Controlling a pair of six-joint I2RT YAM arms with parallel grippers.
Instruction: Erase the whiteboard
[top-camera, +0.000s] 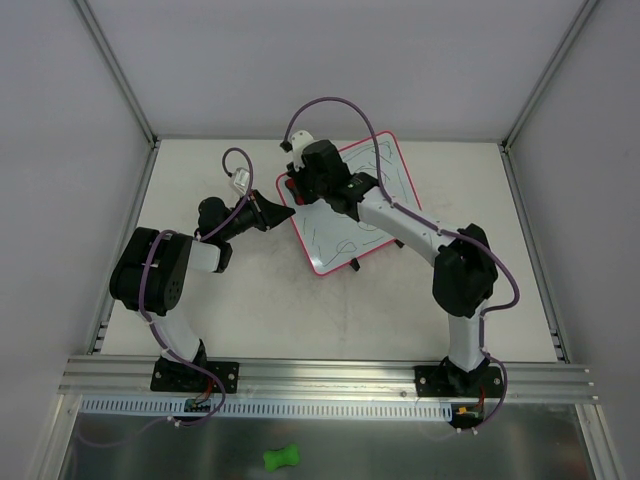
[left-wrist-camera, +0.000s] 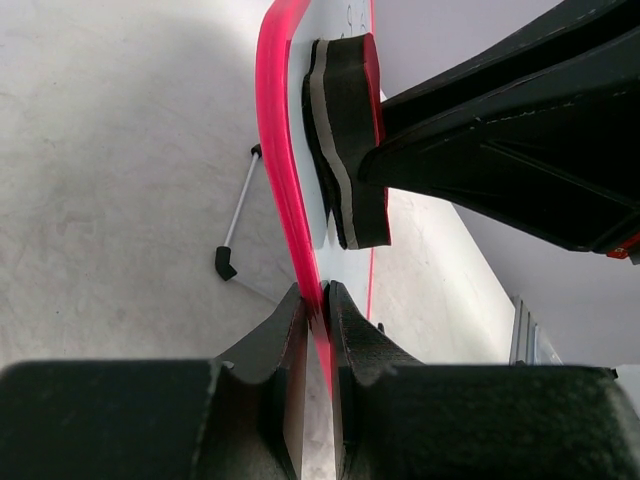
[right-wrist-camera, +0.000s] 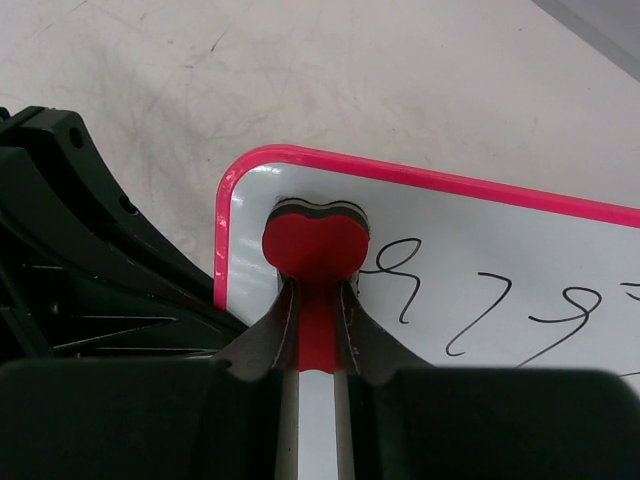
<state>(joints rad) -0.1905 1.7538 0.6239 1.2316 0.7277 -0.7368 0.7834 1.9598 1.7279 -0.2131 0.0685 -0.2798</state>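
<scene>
1. You see the whiteboard (top-camera: 335, 238) resting askew on the worktop (top-camera: 400, 310), at the far middle, with dark scribbles (right-wrist-camera: 480, 315) on it.
2. Your left tool (left-wrist-camera: 318, 298) is clamped on its pink frame edge.
3. Your right tool (right-wrist-camera: 318, 300) is clamped on the red eraser (right-wrist-camera: 315, 243), which touches the board near one corner.

white whiteboard (right-wrist-camera: 520, 240) with pink-red frame and dark scribbles, red eraser (right-wrist-camera: 315, 245) with black-and-grey layers
</scene>
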